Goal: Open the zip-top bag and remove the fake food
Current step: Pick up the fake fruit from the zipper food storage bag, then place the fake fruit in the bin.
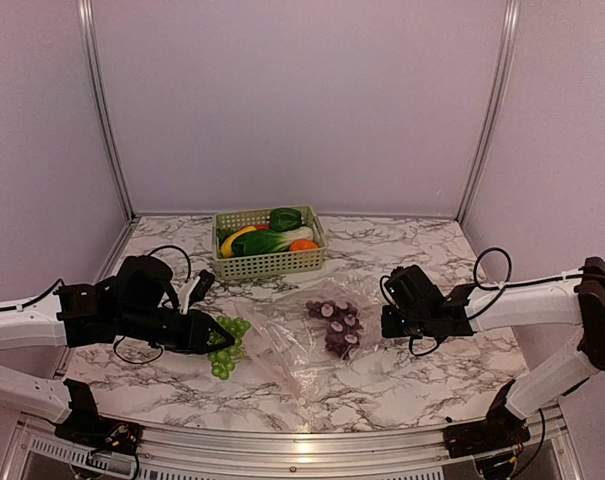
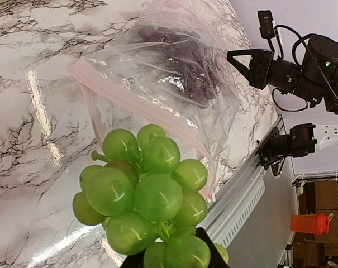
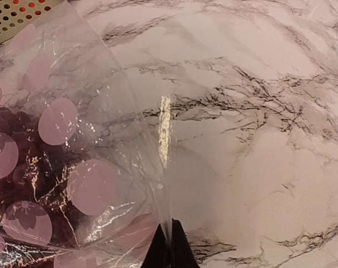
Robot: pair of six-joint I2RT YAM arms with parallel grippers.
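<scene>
The clear zip-top bag (image 1: 302, 345) lies on the marble table with a purple grape bunch (image 1: 334, 325) inside; it also shows in the left wrist view (image 2: 157, 84) and the right wrist view (image 3: 74, 139). My left gripper (image 1: 210, 333) is shut on a green grape bunch (image 1: 225, 345), which fills the left wrist view (image 2: 141, 195), just left of the bag's mouth. My right gripper (image 1: 387, 322) is shut on the bag's right edge, its fingertips (image 3: 170, 245) pinching the film. Other fake food lies in the basket (image 1: 267, 263).
The pale green lattice basket stands at the back middle with a yellow piece (image 1: 234, 240), green leafy pieces (image 1: 272, 238) and an orange piece (image 1: 303, 245). The table's metal front rail (image 1: 302, 455) runs close below the bag. Walls enclose the back and sides.
</scene>
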